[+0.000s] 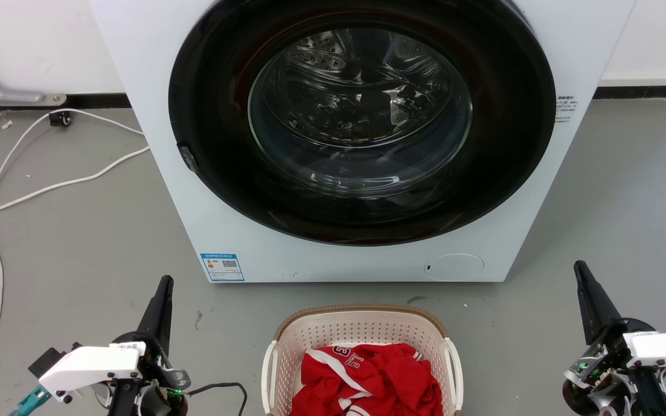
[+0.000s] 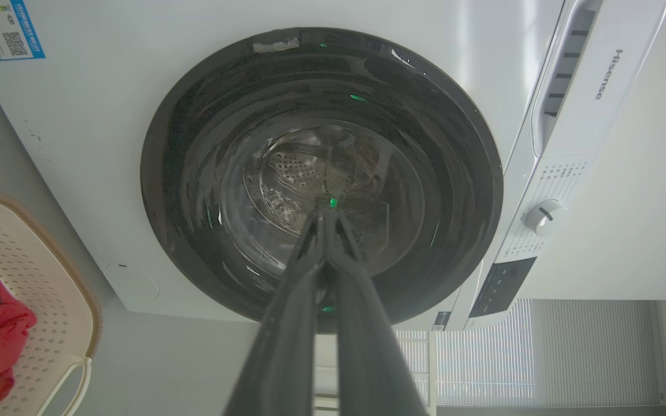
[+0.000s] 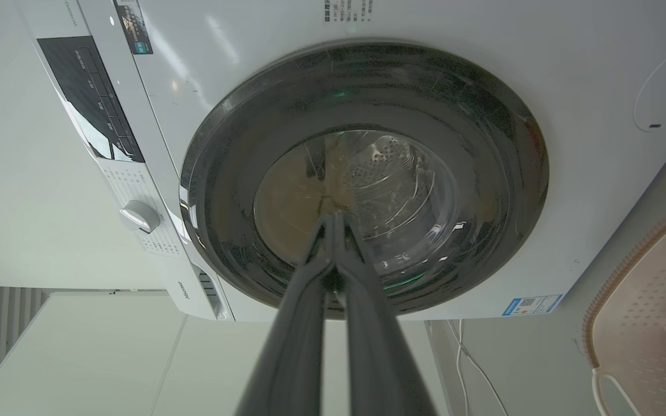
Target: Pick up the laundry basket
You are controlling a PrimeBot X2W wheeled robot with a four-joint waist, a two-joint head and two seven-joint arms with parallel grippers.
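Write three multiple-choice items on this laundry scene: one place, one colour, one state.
1. The cream-white perforated plastic laundry basket stands:
A) on the grey floor before the white front-loading washing machine
B) atop it
C) inside its drum

2. The crumpled cloth garment in the basket is:
A) blue
B) green
C) red with white trim

3. The left gripper and right gripper are:
A) open wide
B) shut, clear of the basket
C) clamped on its handles

Key: A, the head view shows it on the floor before the machine; C, red fabric lies inside; B, each wrist view shows fingers pressed together.
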